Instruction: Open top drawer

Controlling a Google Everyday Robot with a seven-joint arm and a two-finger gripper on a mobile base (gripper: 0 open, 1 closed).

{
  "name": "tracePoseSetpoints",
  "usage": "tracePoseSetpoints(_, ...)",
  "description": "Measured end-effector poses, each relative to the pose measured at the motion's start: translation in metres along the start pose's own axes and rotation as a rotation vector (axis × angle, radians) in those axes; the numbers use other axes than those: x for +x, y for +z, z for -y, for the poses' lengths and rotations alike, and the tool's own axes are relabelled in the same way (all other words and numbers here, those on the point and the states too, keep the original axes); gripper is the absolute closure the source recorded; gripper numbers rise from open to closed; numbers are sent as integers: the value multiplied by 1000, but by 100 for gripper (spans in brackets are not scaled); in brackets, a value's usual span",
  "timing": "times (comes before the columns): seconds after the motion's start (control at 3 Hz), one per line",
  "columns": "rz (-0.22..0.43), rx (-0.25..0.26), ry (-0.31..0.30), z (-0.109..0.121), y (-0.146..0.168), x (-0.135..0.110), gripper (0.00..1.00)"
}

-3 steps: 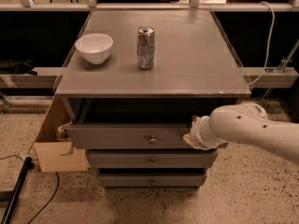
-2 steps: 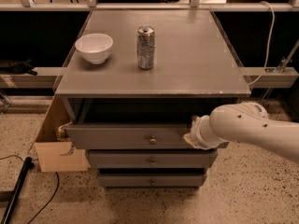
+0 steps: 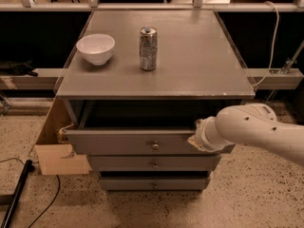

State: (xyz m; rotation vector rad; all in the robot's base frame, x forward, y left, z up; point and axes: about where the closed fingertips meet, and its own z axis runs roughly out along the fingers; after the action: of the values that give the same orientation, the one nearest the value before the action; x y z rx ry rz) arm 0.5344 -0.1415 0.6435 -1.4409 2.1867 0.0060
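The top drawer (image 3: 128, 141) is a wide matte grey front with a small round metal knob (image 3: 155, 146) at its centre. It stands pulled out from the grey cabinet, with a dark gap behind its top edge. My white arm comes in from the right, and my gripper (image 3: 195, 137) is at the drawer front's right end, at its top edge. The wrist hides the fingers. Two narrower grey drawers (image 3: 153, 165) with like knobs sit below, the lowest slightly out.
A white bowl (image 3: 95, 48) and a silver can (image 3: 148, 48) stand on the grey cabinet top (image 3: 190, 56). A cardboard box (image 3: 54, 148) leans at the cabinet's left side. A black cable (image 3: 19, 194) lies on the speckled floor at lower left.
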Motion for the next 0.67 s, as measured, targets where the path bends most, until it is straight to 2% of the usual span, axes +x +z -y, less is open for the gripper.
tracePoseSetpoints(0.67,-6,-39,-16,-10,-3,4,100)
